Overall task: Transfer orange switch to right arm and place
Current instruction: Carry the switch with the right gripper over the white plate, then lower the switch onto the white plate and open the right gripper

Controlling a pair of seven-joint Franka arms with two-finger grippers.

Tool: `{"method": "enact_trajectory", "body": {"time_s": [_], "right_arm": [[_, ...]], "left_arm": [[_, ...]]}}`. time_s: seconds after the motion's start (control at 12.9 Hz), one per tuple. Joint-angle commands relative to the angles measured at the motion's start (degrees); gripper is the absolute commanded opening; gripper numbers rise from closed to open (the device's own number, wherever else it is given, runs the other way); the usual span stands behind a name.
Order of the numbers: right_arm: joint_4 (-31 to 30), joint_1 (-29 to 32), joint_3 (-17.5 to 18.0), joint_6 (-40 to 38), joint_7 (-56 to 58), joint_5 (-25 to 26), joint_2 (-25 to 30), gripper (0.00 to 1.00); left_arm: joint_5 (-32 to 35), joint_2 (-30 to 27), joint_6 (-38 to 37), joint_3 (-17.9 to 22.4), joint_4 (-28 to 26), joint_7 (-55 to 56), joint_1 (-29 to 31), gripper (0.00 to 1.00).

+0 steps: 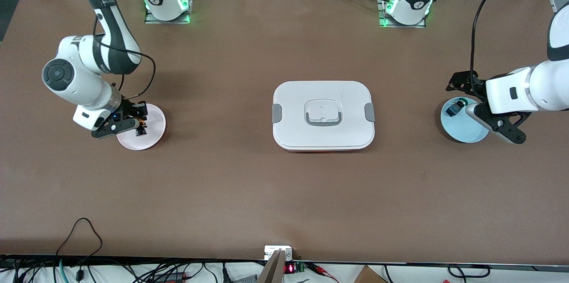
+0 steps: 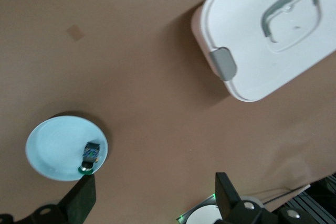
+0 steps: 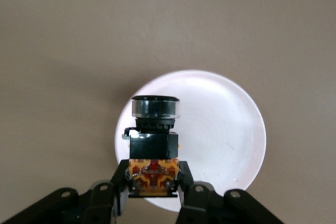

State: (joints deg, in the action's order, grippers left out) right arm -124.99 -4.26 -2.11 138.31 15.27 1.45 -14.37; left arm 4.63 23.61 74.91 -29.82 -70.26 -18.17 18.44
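My right gripper [image 1: 133, 124] is shut on the orange switch [image 1: 141, 127], holding it low over a pink plate [image 1: 149, 140] at the right arm's end of the table. In the right wrist view the fingertips [image 3: 190, 188] clamp the orange-tan base of the orange switch [image 3: 154, 145], and its black body and round cap point out over the plate [image 3: 223, 135]. The switch does not touch the plate. My left gripper [image 1: 480, 107] hangs open and empty high above a light blue plate [image 1: 464, 131] at the left arm's end.
A small black-and-blue switch with a green cap [image 1: 454, 109] lies on the light blue plate [image 2: 55, 148], far below the left fingertips [image 2: 83, 195]. A white lidded box with grey latches [image 1: 323, 114] sits mid-table. Cables lie along the table edge nearest the front camera.
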Motion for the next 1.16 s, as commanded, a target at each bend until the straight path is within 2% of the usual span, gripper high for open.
{"method": "enact_trajectory", "body": {"time_s": [0.0,0.31,0.39,0.46,0.54,0.62,0.7,0.85,1.01,1.08], "right_arm": [[-4.38,1.35,0.00,6.08,0.81,0.84,-0.29,0.01],[-4.29,2.32,0.00,11.18,0.72,0.75,-5.22,0.04],[-4.29,2.58,0.00,13.02,0.72,0.75,-6.53,0.07],[-4.12,2.59,0.00,13.91,0.72,0.75,-7.42,0.16],[-3.94,2.59,0.00,13.92,0.38,0.40,-7.51,0.41],[-3.86,2.59,0.00,13.74,0.72,0.49,-7.17,0.95],[-3.42,2.67,-0.17,13.48,1.07,0.75,-6.73,1.00],[-0.79,2.67,-0.88,12.78,1.07,0.31,-5.42,1.00],[2.62,2.15,-0.79,2.64,0.81,0.05,-0.42,1.00],[6.48,1.02,-0.70,-5.68,0.38,-0.04,2.30,1.00]], "left_arm": [[3.11,-1.37,-1.25,-0.24,1.00,5.58,-0.60,1.00],[6.18,-3.04,-1.95,0.28,1.00,12.61,-2.35,1.00],[5.84,-5.39,-1.35,0.89,-0.21,13.32,-2.36,1.00],[5.75,-7.68,1.35,1.77,-2.66,14.29,-2.53,1.00],[5.40,-10.31,5.21,2.91,-6.17,17.00,-2.71,1.00],[3.83,-13.56,10.47,5.62,-10.64,18.42,-3.93,1.00],[1.11,-16.81,13.65,10.69,-15.04,18.43,-7.33,1.00],[-4.34,-20.08,14.47,20.80,-19.54,18.25,-14.36,1.00],[-5.95,-24.55,20.85,25.93,-27.08,20.61,-19.56,1.00],[-5.60,-26.75,23.50,26.12,-30.34,21.32,-20.02,1.00]]}}
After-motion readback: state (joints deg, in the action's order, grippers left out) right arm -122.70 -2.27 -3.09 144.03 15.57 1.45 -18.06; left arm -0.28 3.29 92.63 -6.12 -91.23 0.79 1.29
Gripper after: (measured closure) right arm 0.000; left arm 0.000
